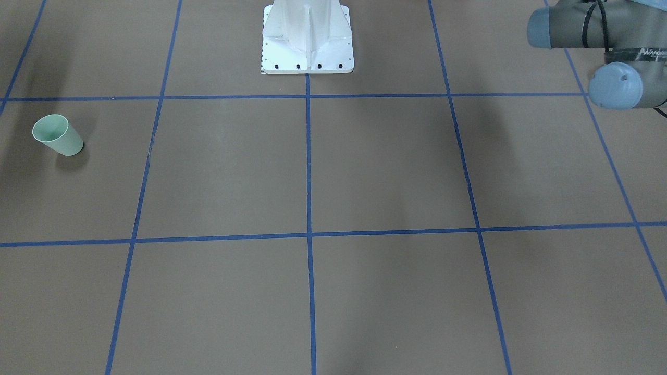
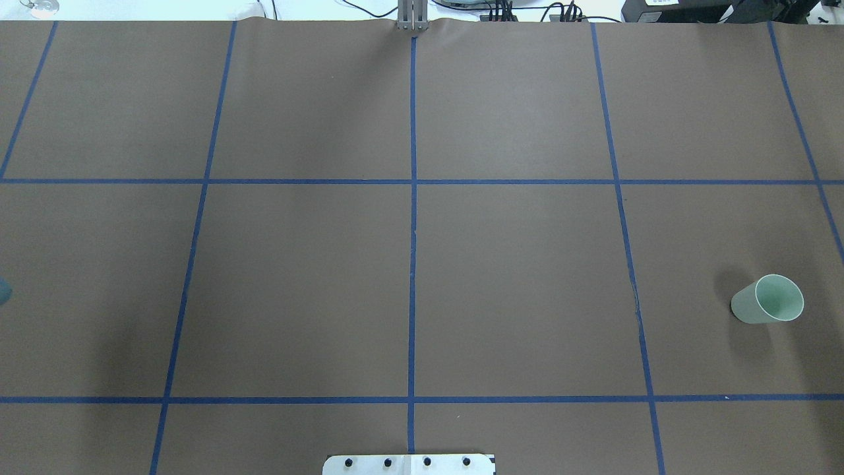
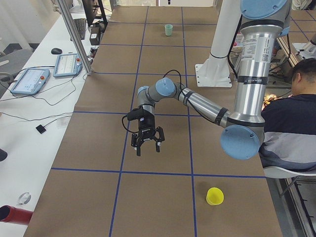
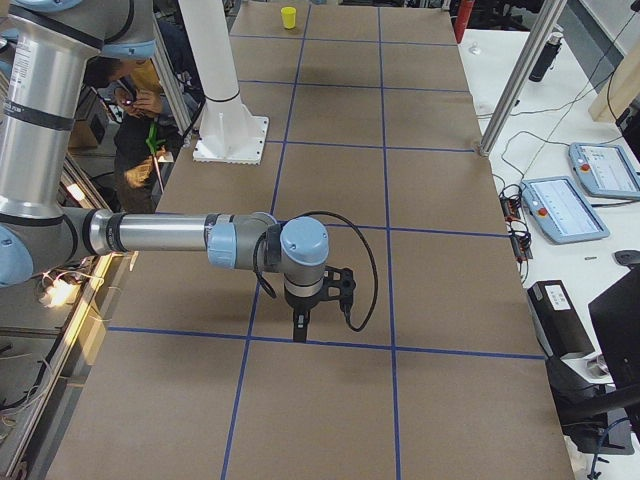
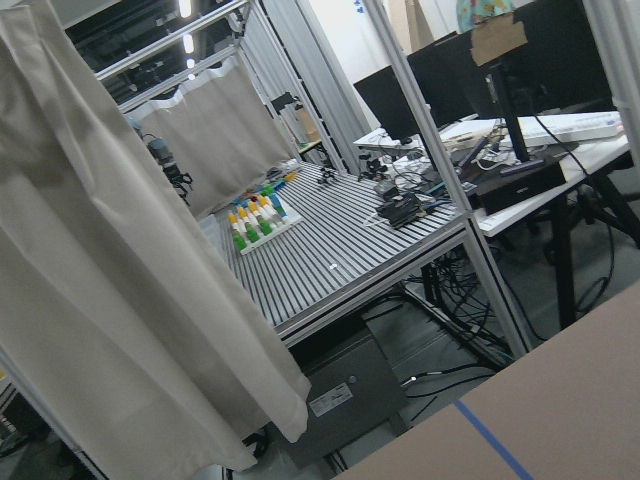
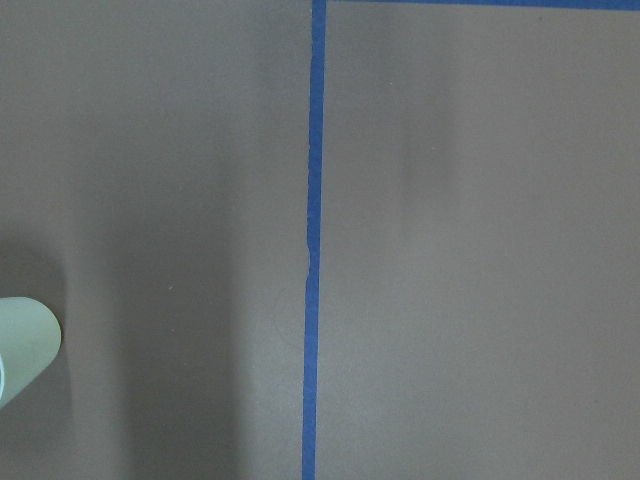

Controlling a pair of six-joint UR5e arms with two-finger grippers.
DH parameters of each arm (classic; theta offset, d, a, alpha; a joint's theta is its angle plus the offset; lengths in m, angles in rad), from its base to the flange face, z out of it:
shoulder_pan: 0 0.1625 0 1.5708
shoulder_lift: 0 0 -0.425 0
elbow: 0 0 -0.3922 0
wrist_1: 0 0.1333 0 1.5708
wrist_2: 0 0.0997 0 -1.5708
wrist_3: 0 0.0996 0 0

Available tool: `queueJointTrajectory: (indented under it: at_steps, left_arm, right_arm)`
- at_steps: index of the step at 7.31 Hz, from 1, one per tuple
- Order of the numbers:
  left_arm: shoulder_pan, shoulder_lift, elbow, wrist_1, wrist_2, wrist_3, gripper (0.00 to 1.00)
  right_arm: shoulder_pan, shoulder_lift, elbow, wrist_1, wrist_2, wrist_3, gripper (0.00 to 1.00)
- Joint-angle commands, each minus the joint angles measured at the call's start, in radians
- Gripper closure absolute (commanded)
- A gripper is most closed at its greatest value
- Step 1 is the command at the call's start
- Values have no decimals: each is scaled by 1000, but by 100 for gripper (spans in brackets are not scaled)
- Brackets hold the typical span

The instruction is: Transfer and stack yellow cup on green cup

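Observation:
The yellow cup stands on the table's near end in the exterior left view and shows small at the far end in the exterior right view. The green cup stands upright at the right side of the table; it also shows in the front view, far off in the exterior left view and at the right wrist view's left edge. My left gripper hangs above the table, fingers sideways, well apart from the yellow cup. My right gripper hangs over a blue tape line. Both are open.
The white robot base stands at the table's robot side. A seated operator is beside the table. Teach pendants lie on the side bench. Blue tape lines divide the brown table. Part of my left arm shows at the front view's upper right.

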Motion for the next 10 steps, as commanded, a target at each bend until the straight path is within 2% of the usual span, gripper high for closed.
queueJointTrajectory:
  at_steps: [1, 2, 5, 7, 8, 10]
  left_arm:
    - [41, -25, 90, 135, -117, -151, 0]
    - [44, -32, 145, 167, -179, -190, 0]
    - [50, -40, 259, 274, -388, -254, 0]
    - [53, -39, 299, 263, -459, -288, 0]
    - [56, -40, 354, 250, -505, -305, 0]
    - [81, -39, 420, 169, -575, -345, 0]
  right_arm:
    - [8, -3, 0, 13, -1, 0, 0]
    - [8, -4, -9, 51, -2, 5, 0]
    - [8, -7, -9, 63, -2, 4, 0]
    - [8, -3, -9, 64, -2, 4, 0]
    - [8, -6, -11, 84, -2, 2, 0]
    - [8, -11, -14, 98, -2, 2, 0]
